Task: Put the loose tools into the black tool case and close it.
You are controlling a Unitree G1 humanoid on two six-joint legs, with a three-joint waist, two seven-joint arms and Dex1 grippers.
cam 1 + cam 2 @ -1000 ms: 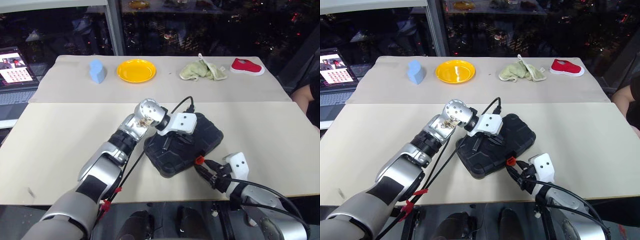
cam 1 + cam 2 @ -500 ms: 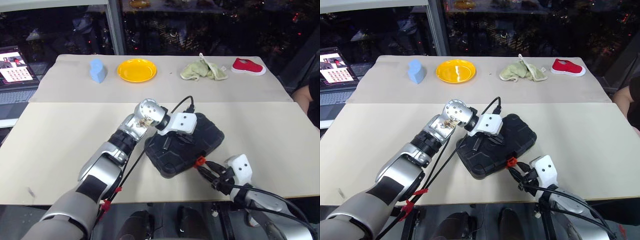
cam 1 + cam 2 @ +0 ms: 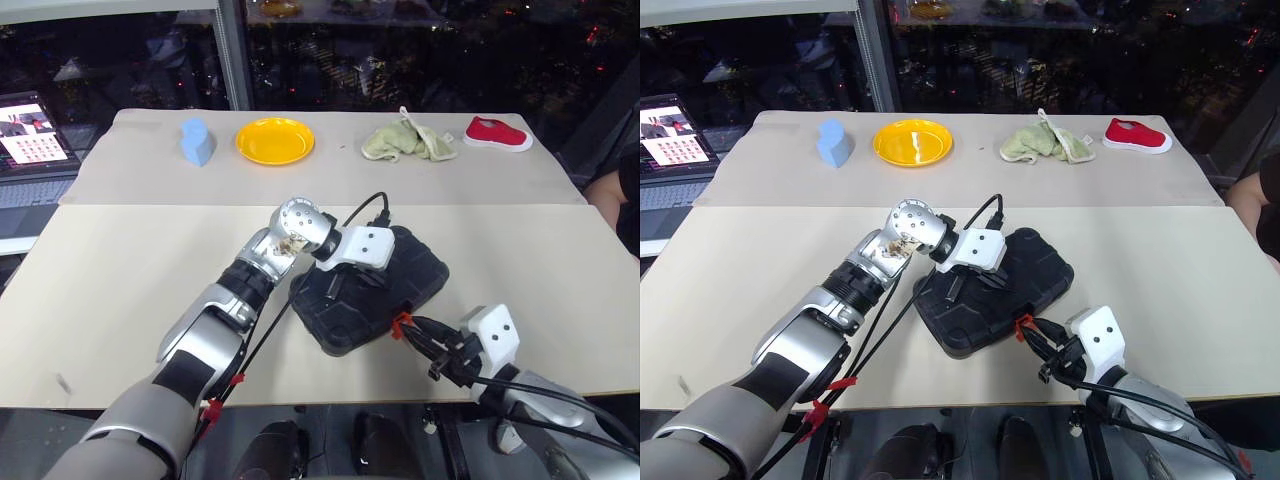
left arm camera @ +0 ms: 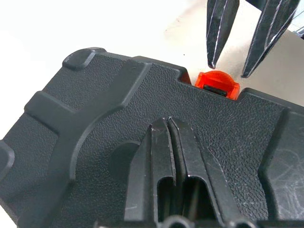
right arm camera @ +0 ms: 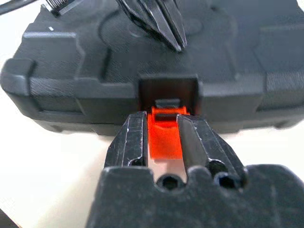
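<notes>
Head view: my left arm reaches across, left gripper (image 3: 340, 285) pressed shut on the closed black tool case (image 3: 415, 275) lid at table centre. Right wrist view: my right gripper (image 5: 162, 135), at the case's five o'clock, straddles the orange latch tab (image 5: 165, 135), fingers narrowly parted.

One black tool case (image 3: 368, 292), one yellow plate (image 3: 275, 141), one blue block (image 3: 195, 141), one green cloth (image 3: 407, 143), one red shoe (image 3: 493, 133).
</notes>
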